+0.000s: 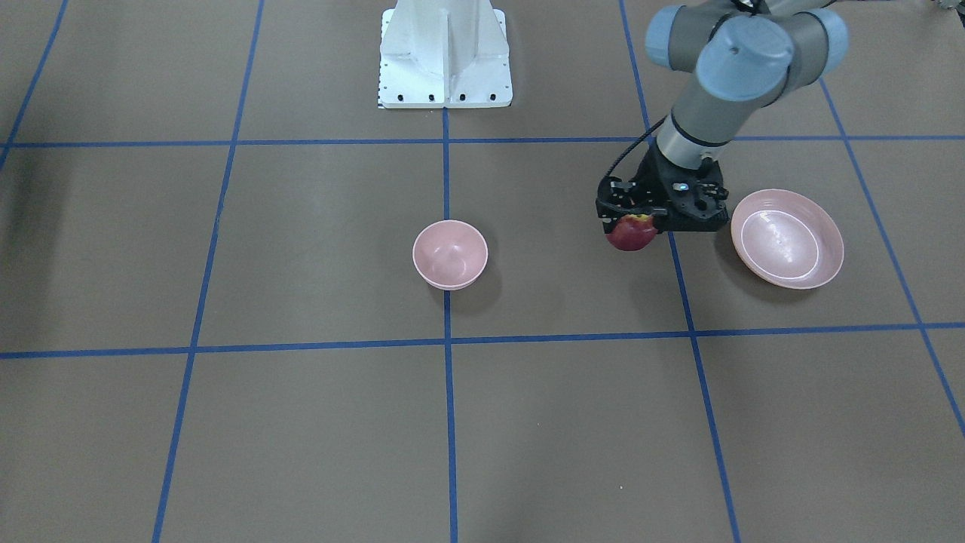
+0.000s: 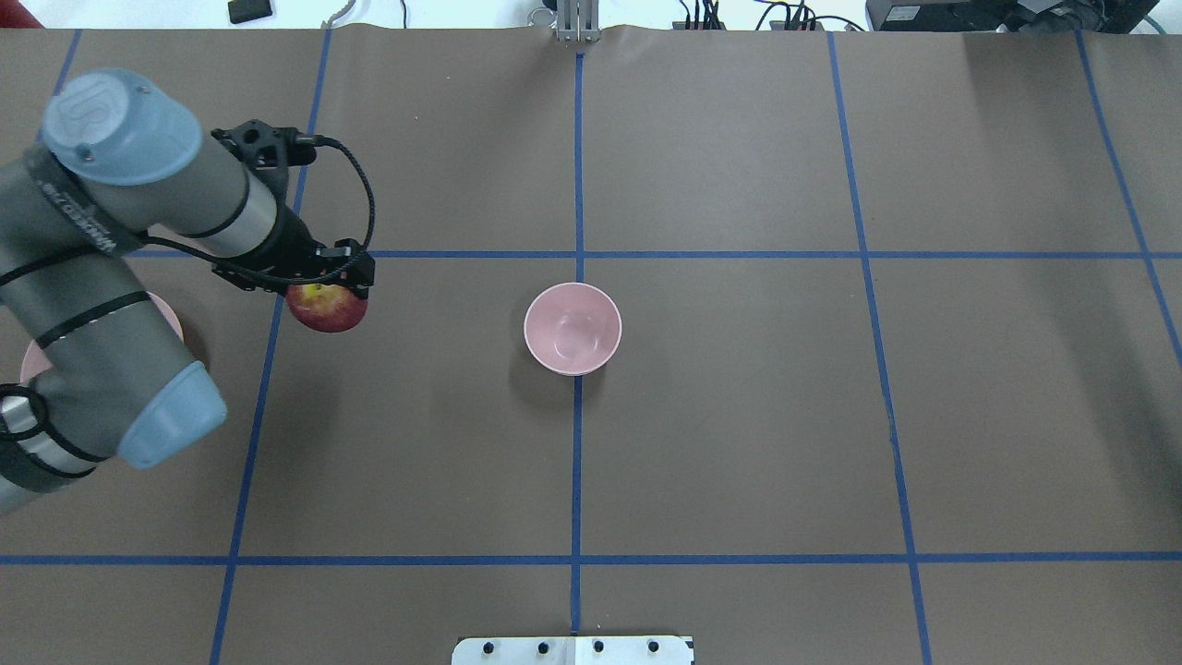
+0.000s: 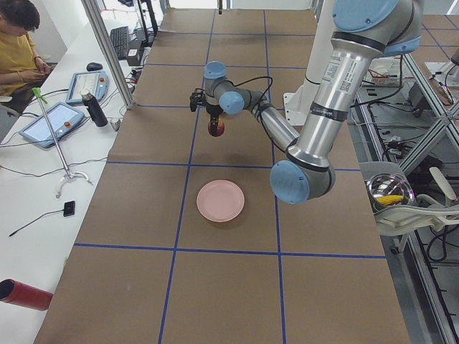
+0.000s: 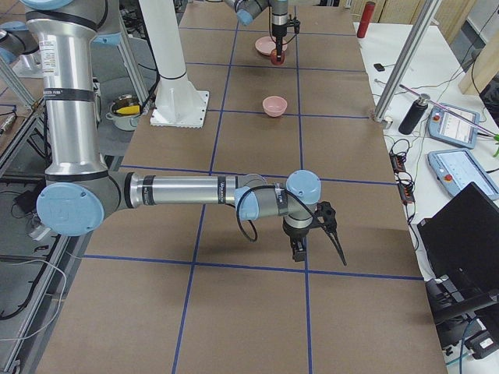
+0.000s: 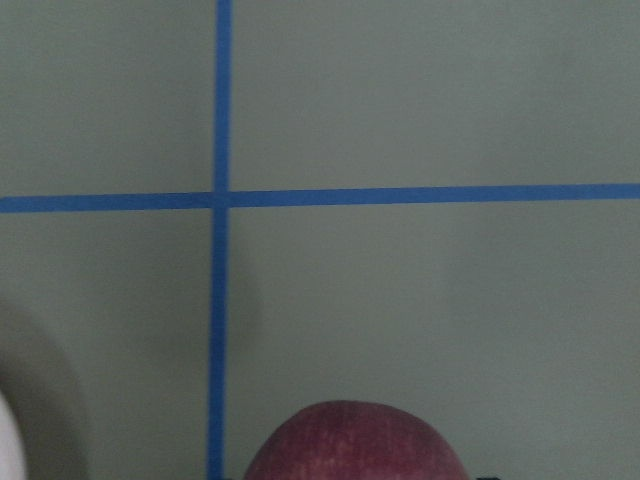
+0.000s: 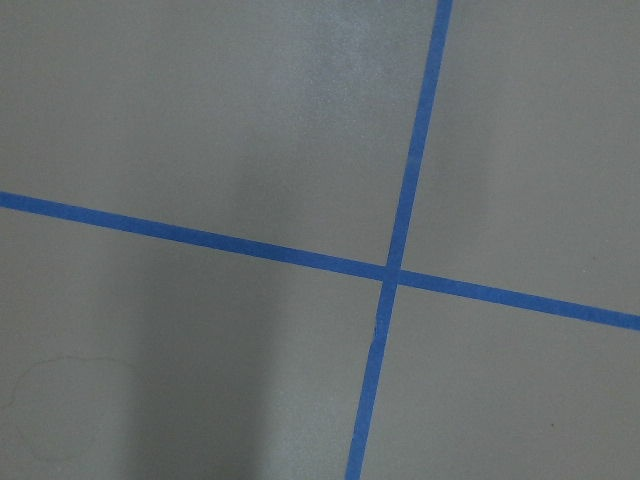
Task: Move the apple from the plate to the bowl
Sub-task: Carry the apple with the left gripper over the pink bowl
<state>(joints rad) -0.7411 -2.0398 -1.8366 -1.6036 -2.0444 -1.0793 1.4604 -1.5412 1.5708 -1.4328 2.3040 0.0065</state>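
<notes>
My left gripper (image 1: 635, 223) is shut on the dark red apple (image 1: 632, 233) and holds it above the table, between the plate and the bowl. The apple also shows in the overhead view (image 2: 327, 308) and at the bottom edge of the left wrist view (image 5: 355, 447). The wide pale pink plate (image 1: 785, 240) is empty; in the overhead view (image 2: 172, 320) my left arm hides most of it. The small deep pink bowl (image 1: 450, 254) (image 2: 572, 329) stands empty at the table's middle. My right gripper (image 4: 316, 234) hovers over bare table far from them; I cannot tell whether it is open or shut.
The white robot base (image 1: 445, 56) stands at the table's robot-side edge. Blue tape lines grid the brown table (image 2: 739, 416). Beyond the operators' edge lie tablets (image 3: 54, 122), a black bottle (image 3: 93, 109) and a seated person (image 3: 18, 43).
</notes>
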